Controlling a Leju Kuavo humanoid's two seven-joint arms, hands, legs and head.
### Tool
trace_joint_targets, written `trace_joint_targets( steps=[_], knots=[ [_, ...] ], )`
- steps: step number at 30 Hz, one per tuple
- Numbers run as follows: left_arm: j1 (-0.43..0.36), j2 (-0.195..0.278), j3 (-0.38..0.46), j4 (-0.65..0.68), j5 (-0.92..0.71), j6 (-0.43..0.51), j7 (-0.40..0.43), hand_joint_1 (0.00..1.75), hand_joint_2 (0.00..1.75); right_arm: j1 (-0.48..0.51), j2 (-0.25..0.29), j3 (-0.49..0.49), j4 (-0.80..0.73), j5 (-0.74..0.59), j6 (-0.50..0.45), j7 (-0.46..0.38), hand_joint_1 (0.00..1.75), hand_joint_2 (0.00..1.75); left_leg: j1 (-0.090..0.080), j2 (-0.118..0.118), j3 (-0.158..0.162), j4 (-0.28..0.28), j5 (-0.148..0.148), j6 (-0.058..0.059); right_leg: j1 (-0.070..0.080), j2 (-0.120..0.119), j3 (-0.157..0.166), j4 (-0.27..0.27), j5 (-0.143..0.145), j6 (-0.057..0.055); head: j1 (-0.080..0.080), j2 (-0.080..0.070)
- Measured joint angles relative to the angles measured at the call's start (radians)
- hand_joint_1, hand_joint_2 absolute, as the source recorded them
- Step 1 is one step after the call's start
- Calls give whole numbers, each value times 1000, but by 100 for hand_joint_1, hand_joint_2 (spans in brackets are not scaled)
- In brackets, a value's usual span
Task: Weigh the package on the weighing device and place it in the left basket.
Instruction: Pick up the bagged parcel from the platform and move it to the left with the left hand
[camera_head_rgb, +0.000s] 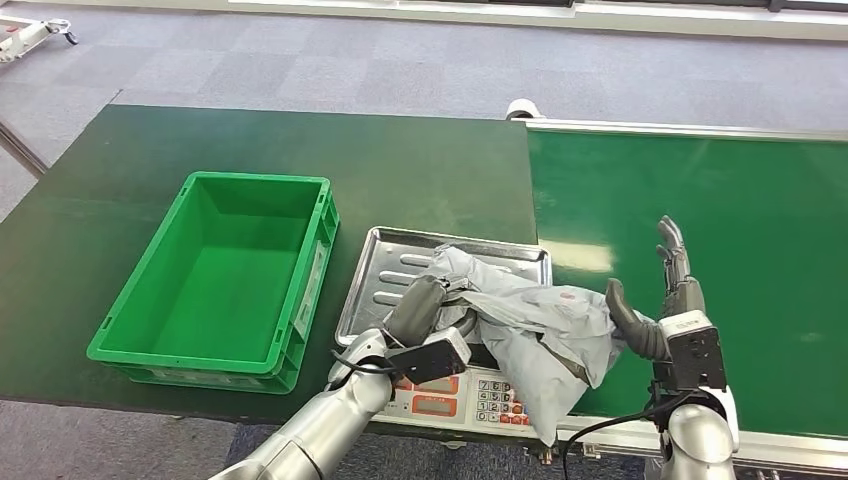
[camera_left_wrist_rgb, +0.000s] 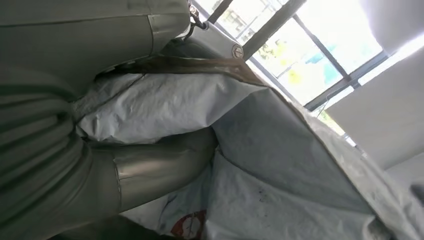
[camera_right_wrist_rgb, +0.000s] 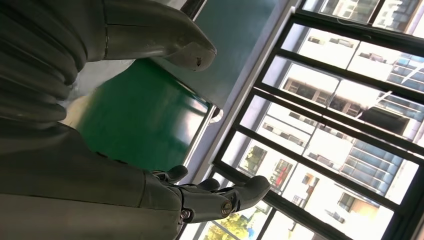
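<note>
A crumpled grey plastic package (camera_head_rgb: 530, 320) is held up above the steel tray (camera_head_rgb: 390, 265) of the weighing scale, hanging over its front edge and part of the keypad (camera_head_rgb: 490, 395). My left hand (camera_head_rgb: 420, 305) grips the package's left side. In the left wrist view a fold of the package (camera_left_wrist_rgb: 280, 150) is caught between the thumb (camera_left_wrist_rgb: 160, 165) and the fingers above it. My right hand (camera_head_rgb: 665, 300) stands upright just right of the package with its fingers apart, and its thumb is close to the package's edge. The green basket (camera_head_rgb: 225, 280) sits empty to the left of the scale.
The scale and basket stand on a dark green table (camera_head_rgb: 120, 160). A brighter green conveyor belt (camera_head_rgb: 700, 200) with a metal frame runs on the right, under my right hand. Grey carpet floor lies beyond the table.
</note>
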Motion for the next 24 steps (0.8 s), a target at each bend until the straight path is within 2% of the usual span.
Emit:
trace_joint_targets(
  steps=[3, 5, 7, 10, 13, 15, 19, 24],
  knots=[
    [25, 2, 20, -57, 112, -1, -5, 175, 175, 0, 1, 0, 0, 1, -3, 0, 0, 175, 0, 0, -1, 0, 0, 0, 0, 0, -1, 0, 0, 0, 0, 0],
    [44, 7, 24, -101, 184, 29, -6, 175, 175, 1, 1, 0, 0, 1, -6, 0, 0, 175, 0, 0, -1, 0, 0, 0, 0, 0, -1, 0, 0, 0, 0, 0],
    [65, 18, 24, -162, 251, 95, -6, 175, 175, 1, 1, 0, 0, -1, -14, -1, 0, 175, 0, 0, -1, 0, 0, 0, 0, 0, -2, 0, 0, 0, 0, 0],
    [81, 38, 24, -242, 271, 252, -8, 175, 175, 2, 1, 0, 0, -8, -23, -10, 0, 175, 0, 0, -1, 0, 0, 0, 0, 0, -2, 0, 0, 0, 0, 0],
    [83, 60, 27, -287, 201, 419, -9, 175, 175, 6, 1, 0, 0, -20, -31, -26, 0, 175, 0, 0, -2, 0, 0, 0, 1, 0, -2, 0, 0, 0, 0, 0],
    [86, 71, 47, -314, 103, 491, -9, 175, 175, 10, 1, 0, 0, -26, -35, -33, 0, 175, 1, 0, -2, 0, 0, 0, 1, 0, -2, 0, 0, 0, 0, 0],
    [110, 75, 175, -426, -114, 521, -9, 175, 175, 23, 1, 0, 0, -36, -39, -40, 0, 175, 1, 1, -2, 0, 0, 0, 0, 1, -2, 0, 0, 0, 0, 0],
    [154, 64, 348, -612, -269, 525, -9, 175, 175, 35, -5, 0, 0, -51, -53, -51, 0, 175, 1, 2, -2, 0, 0, -1, 1, 2, -3, 0, 0, 0, 0, 0]
  ],
)
